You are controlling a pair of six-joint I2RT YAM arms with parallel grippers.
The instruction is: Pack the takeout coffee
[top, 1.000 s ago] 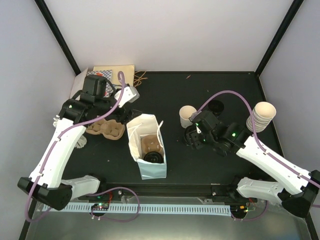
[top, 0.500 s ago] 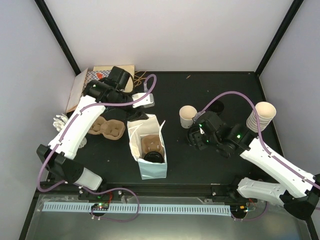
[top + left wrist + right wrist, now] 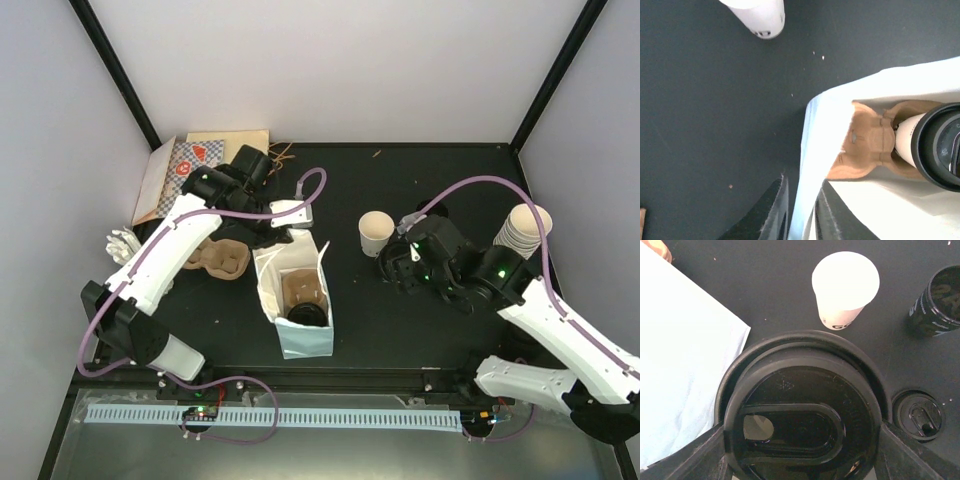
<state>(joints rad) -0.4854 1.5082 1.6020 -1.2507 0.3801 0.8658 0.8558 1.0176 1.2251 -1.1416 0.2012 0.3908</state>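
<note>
Two claws are busy, each for its own reason. The left claw (image 3: pixel 801 200) stands almost shut. Its dark fingers (image 3: pixel 776 215) sit on either side of the far rim of the paper bag (image 3: pixel 812 125), with the thin wall pinched between them. Holding that edge looks meant to keep the mouth spread and the bag steady, since light paper could fold or slide when a cup comes down into it. Inside, a brown cardboard tray (image 3: pixel 865 145) sits on the bottom. One lidded cup (image 3: pixel 935 145) already stands in its near pocket and the far pocket is bare, so I judge the job about half done.

The right claw (image 3: pixel 802 440) is spread wide around a second lidded cup (image 3: pixel 800 410), gripping it by its sides and keeping it upright so nothing spills. It is just right of the bag, over the table (image 3: pixel 400 335); whether the cup is off the surface I cannot tell. The next move likely carries it left over the open mouth and down into the free pocket, and clipping the bag's right wall is the risk.

Further out, an open cup (image 3: pixel 845 287) with no lid stands just beyond the held one. A loose lid (image 3: pixel 917 414) lies close by, a stack of cups (image 3: pixel 525 228) waits at the right edge, and a spare tray (image 3: pixel 215 260) lies left of the bag.
</note>
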